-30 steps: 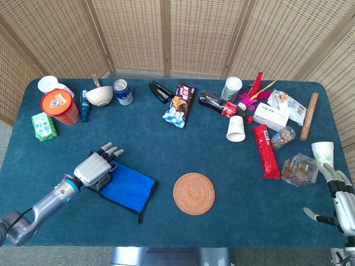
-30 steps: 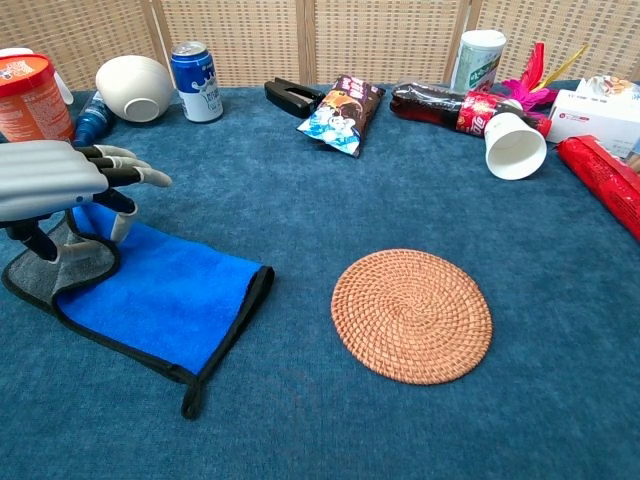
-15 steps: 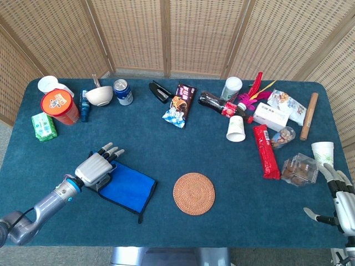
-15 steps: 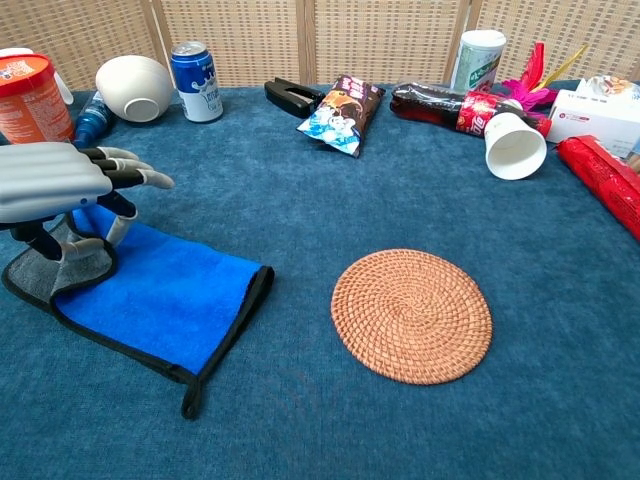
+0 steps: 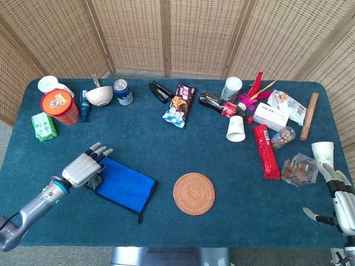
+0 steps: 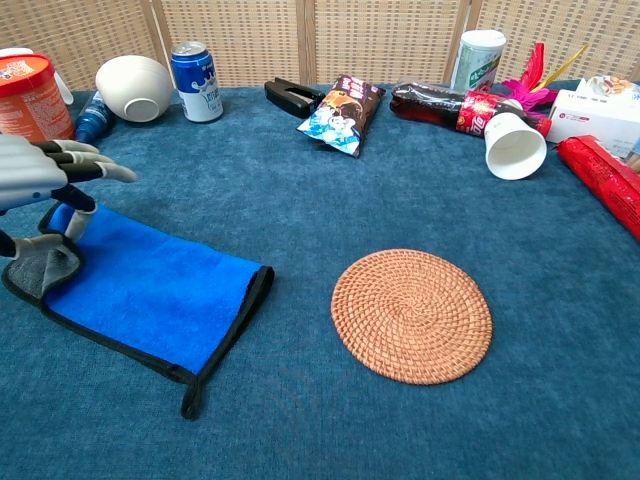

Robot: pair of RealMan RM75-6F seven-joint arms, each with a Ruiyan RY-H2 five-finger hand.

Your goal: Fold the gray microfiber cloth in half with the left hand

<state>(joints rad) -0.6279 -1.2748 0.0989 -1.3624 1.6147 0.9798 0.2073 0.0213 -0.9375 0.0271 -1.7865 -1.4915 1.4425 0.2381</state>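
Note:
The cloth (image 5: 126, 185) (image 6: 150, 290) lies flat at the table's front left, blue side up with a black hem. A gray flap (image 6: 42, 268) shows at its left end. My left hand (image 5: 83, 166) (image 6: 40, 165) is over that left end with its fingers stretched out and apart, and its thumb hangs down at the gray flap. It holds the edge of the gray flap. My right hand (image 5: 341, 197) hovers at the table's front right edge with its fingers spread and nothing in them. It shows only in the head view.
A round woven coaster (image 5: 193, 193) (image 6: 411, 315) lies right of the cloth. An orange tub (image 5: 58, 106), a white bowl (image 6: 133, 87) and a blue can (image 6: 195, 67) stand at the back left. Snacks, cups and a bottle crowd the back right.
My left hand has drawn back to the left, off the middle of the cloth toward its left end. The cloth's gray flap has been drawn back to the left, and the right hand has not moved.

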